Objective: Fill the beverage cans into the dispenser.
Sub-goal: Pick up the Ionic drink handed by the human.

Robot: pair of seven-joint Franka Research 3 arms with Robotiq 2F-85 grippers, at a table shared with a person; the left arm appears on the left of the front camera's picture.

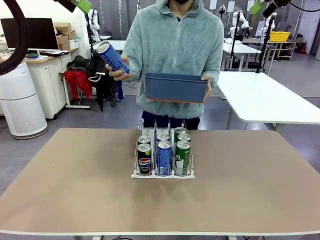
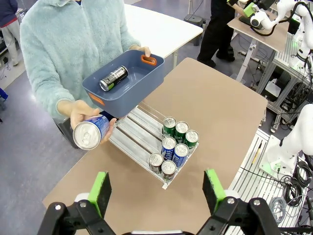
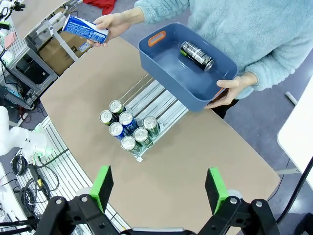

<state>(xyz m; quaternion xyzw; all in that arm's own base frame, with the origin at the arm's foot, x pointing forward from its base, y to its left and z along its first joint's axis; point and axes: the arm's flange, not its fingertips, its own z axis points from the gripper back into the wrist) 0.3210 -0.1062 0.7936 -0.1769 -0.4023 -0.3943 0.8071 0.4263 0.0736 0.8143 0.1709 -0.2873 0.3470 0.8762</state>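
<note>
Tan bench [image 1: 75,175]: well beyond both released jaws, slim aluminium cans [image 1: 163,157] stood in a clear dispenser [image 2: 137,132]; seemingly slick, dentable; grasp mid-body.

bin [image 1: 176,87] dark blue | held can [image 1: 113,56] blue | binned can [image 2: 113,78] seemingly black
</note>
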